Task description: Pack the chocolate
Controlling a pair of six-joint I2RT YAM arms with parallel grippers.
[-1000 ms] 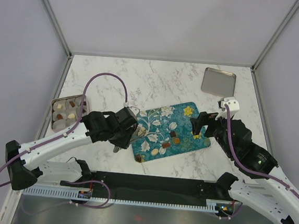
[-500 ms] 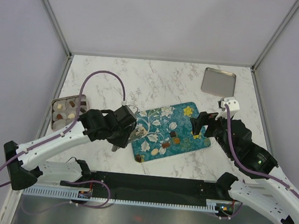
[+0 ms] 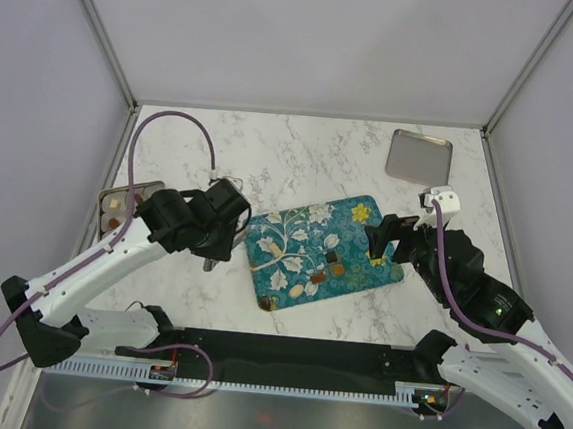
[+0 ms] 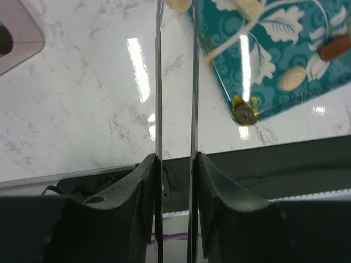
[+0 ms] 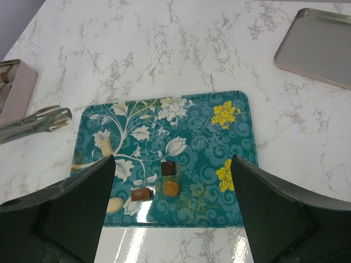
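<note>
Left fingers (image 4: 145, 181) clamped on tongs (image 5: 33, 123), a cream chocolate (image 4: 178, 3) between the tips, by the left edge of the tray (image 5: 219, 159), box (image 3: 115, 200) near on the desk (image 5: 164, 44). Right fingers (image 5: 77, 208) wide apart, empty, above tray. Other chocolates (image 5: 168, 167) lie on tray.

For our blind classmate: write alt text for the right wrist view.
Five small chocolates, dark, brown, orange and two cream, sit on a teal floral tray on a marble table, framed by the open right gripper. At left, metal tongs show; a grey metal tray lies top right.
</note>
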